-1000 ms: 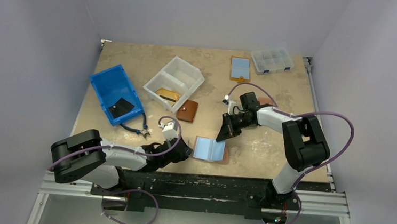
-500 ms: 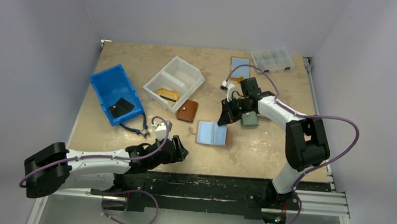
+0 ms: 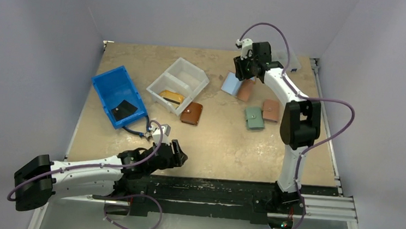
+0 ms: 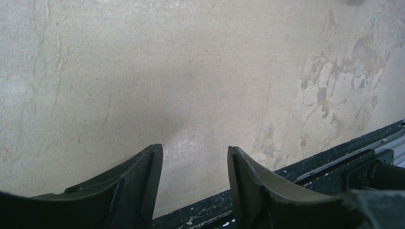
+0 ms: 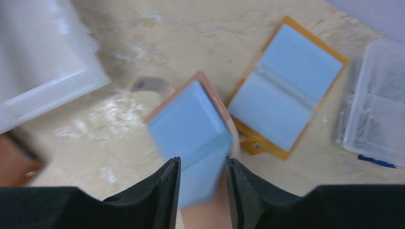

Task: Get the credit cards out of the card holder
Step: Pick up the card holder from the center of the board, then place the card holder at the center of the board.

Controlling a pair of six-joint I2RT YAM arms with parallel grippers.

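Observation:
The card holder, pinkish-brown outside, hangs half unfolded with its light-blue credit cards facing me, blurred. Its lower end shows between the parted fingers of my right gripper, and I cannot tell if they touch it. In the top view the holder is at the back of the table, just below and left of the right gripper. My left gripper sits low at the table's front edge. In its wrist view the left gripper is open over bare tabletop.
An open orange card holder with blue panels lies beside a clear organiser box. A white bin, blue bin, brown wallet, teal wallet and tan wallet are on the table.
The right arm carried the card holder from the near middle to the far back, and its jaws parted. The left gripper let go of it, opened and drew back to the front edge.

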